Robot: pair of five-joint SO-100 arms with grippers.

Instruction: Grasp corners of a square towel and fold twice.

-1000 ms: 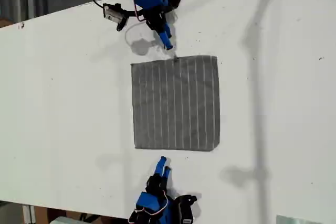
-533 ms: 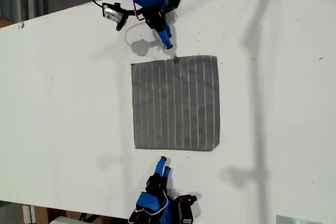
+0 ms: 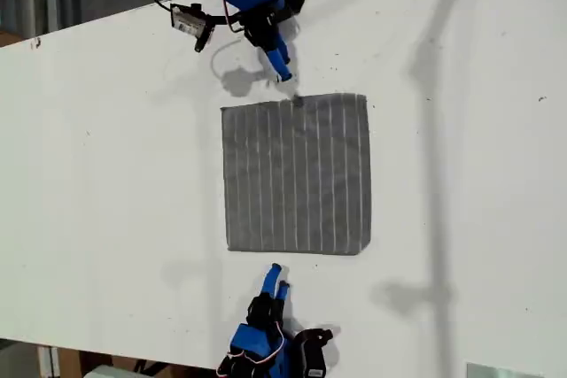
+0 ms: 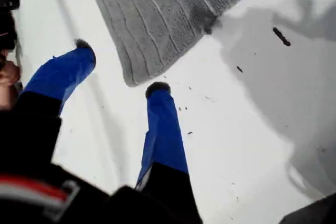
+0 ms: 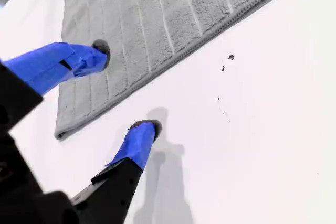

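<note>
Soft grey square towel with thin pale stripes (image 3: 297, 174) lies flat and unfolded on the white tabletop (image 3: 106, 174); no fold made yet.

My first gripper (image 3: 282, 70) hangs just off one striped-end edge of the towel, blue fingers (image 4: 163, 124) spread apart, holding nothing. Its wrist view puts a towel corner (image 4: 131, 77) just beyond the fingertips, probably lined up for a pinch there.

My second gripper (image 3: 276, 276) sits off the opposite towel edge, also spread and empty. Both fingers hover over bare table, just short of the hem. The nearest corner (image 5: 60, 132) lies off to one side.
</note>
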